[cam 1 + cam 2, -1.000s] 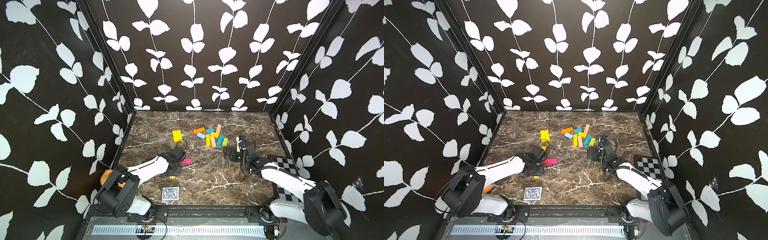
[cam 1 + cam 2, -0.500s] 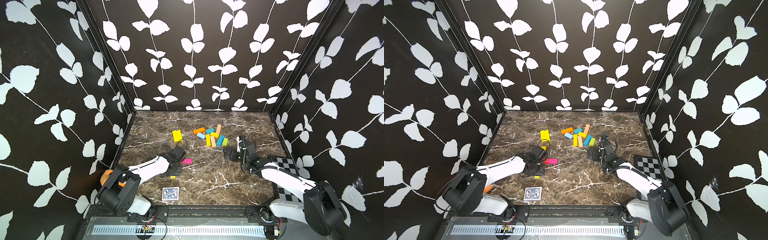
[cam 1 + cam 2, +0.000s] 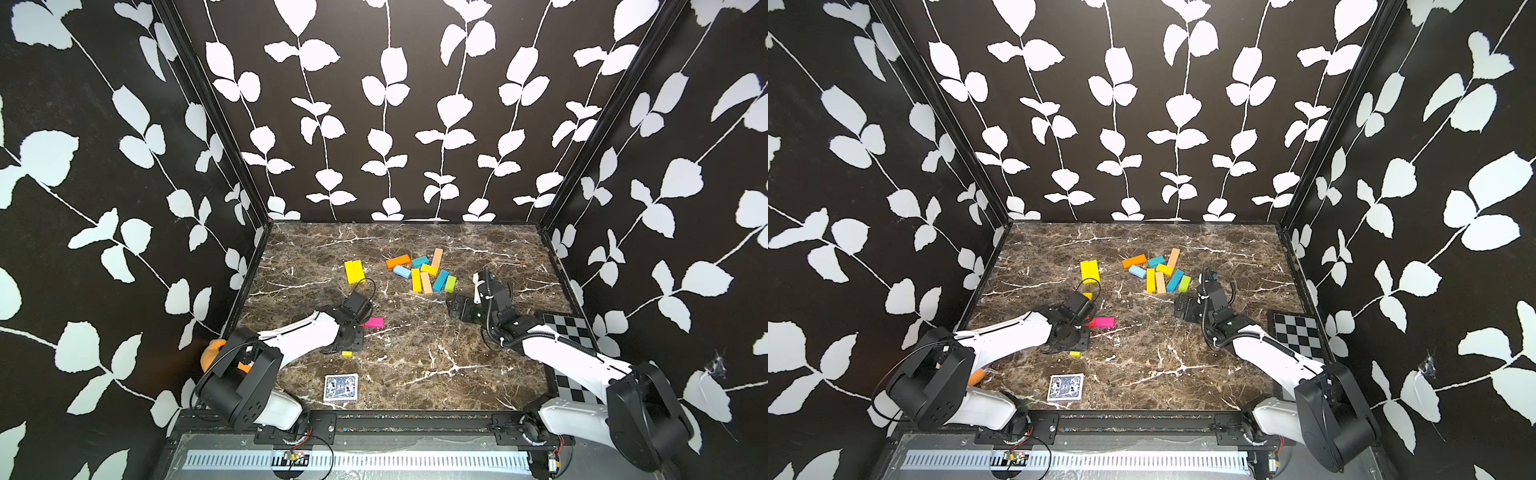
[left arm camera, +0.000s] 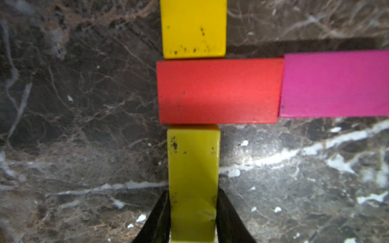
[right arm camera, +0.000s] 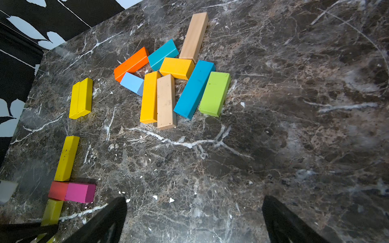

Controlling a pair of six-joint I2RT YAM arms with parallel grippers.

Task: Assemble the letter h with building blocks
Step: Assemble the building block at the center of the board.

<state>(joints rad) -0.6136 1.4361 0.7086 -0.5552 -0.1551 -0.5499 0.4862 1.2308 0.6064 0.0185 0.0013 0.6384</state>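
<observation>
In the left wrist view my left gripper (image 4: 193, 191) is shut on the near end of a yellow block (image 4: 192, 160). That block's far end butts against a red block (image 4: 219, 90). A pink block (image 4: 336, 84) continues the red one sideways, and another yellow block (image 4: 193, 27) extends beyond it. In a top view the left gripper (image 3: 349, 338) covers most of this group; only the pink block (image 3: 372, 322) and a yellow end (image 3: 347, 354) show. My right gripper (image 3: 457, 309) hovers open over bare marble, near a loose pile of building blocks (image 3: 422, 272).
Two yellow blocks (image 3: 354, 271) lie side by side left of the pile. A blue-patterned playing card (image 3: 340, 387) lies near the front edge. A checkerboard (image 3: 569, 328) sits at the right, under the right arm. Patterned walls close three sides.
The left gripper's jaws are shut on the yellow block. Neither arm has visibly shifted, and the blocks lie where they were.
</observation>
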